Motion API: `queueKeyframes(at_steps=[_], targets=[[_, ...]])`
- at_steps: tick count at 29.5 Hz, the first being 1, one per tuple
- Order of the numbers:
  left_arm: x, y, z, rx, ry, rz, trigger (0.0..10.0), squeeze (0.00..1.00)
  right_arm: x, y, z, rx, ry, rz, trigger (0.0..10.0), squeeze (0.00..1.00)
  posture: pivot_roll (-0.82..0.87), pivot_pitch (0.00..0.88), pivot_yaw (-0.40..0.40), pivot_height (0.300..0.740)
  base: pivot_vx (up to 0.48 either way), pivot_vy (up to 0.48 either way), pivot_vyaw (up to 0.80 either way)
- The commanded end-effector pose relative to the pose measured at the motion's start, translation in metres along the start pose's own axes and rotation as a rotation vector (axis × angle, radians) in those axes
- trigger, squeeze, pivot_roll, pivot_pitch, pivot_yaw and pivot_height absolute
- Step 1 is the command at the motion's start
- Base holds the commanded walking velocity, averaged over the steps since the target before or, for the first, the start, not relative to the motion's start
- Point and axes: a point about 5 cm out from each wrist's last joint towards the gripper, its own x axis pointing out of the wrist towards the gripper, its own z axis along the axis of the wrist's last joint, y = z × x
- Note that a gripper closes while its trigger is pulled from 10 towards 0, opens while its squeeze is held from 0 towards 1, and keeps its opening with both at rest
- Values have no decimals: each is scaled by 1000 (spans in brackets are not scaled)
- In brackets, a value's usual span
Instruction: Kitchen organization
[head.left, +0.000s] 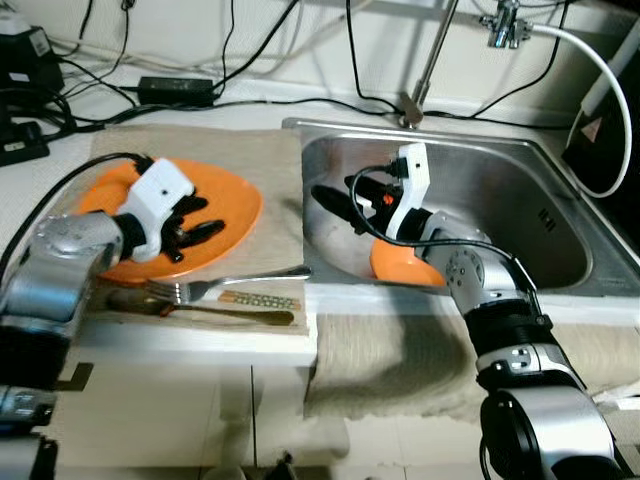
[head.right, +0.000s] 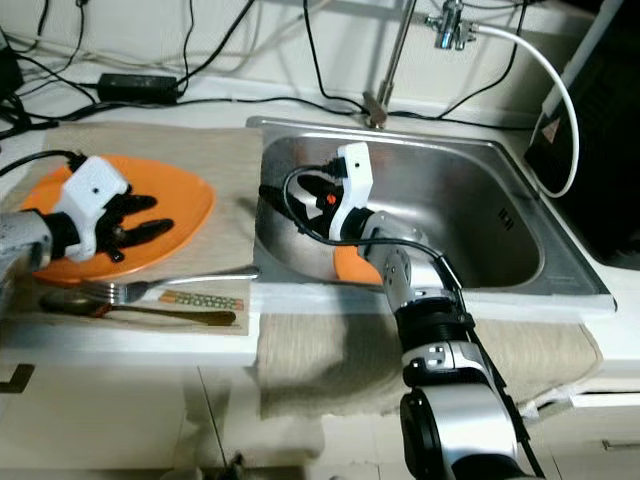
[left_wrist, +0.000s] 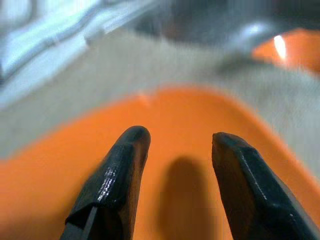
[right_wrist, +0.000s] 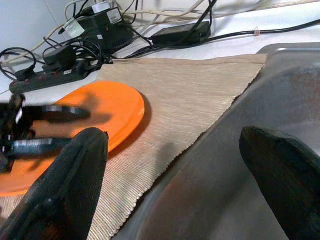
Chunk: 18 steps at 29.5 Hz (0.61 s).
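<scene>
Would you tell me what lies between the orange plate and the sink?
Only bare beige mat separates the orange plate from the sink, as the left eye view shows.

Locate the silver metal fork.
In the left eye view the silver metal fork lies on the beige cloth mat, left of the steel sink, just in front of the round orange plate.

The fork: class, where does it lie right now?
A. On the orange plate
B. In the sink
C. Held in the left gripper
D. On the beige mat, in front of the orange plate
D: the fork lies flat on the beige mat, on the near side of the orange plate, while the left gripper hovers open over that plate.
</scene>
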Motion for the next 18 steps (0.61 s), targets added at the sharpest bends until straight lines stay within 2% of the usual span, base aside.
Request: queueKeyframes(at_steps=[1,8,11,13,17,18], targets=[[6,3,10,26,-41,29,10000,0,-2,-1,3,-9,-11,-10,10000,0,-19,0,-95,740,0,0,0],[20,4,28,24,-115,65,10000,0,-1,-1,4,-9,-16,-18,10000,0,-18,0,-96,740,0,0,0],[17,12,30,50,-102,121,10000,0,-1,-1,5,-9,-20,-24,10000,0,-21,0,-91,740,0,0,0],[5,25,25,74,-60,187,10000,0,-3,-3,5,-9,-22,-31,10000,0,-23,0,-87,740,0,0,0],[-26,41,1,100,55,229,10000,0,-6,-5,3,-8,-20,-42,10000,0,-22,0,-85,740,0,0,0],[-34,44,-5,85,72,228,10000,0,-7,-5,2,-7,-19,-43,10000,0,-21,0,-87,740,0,0,0]])
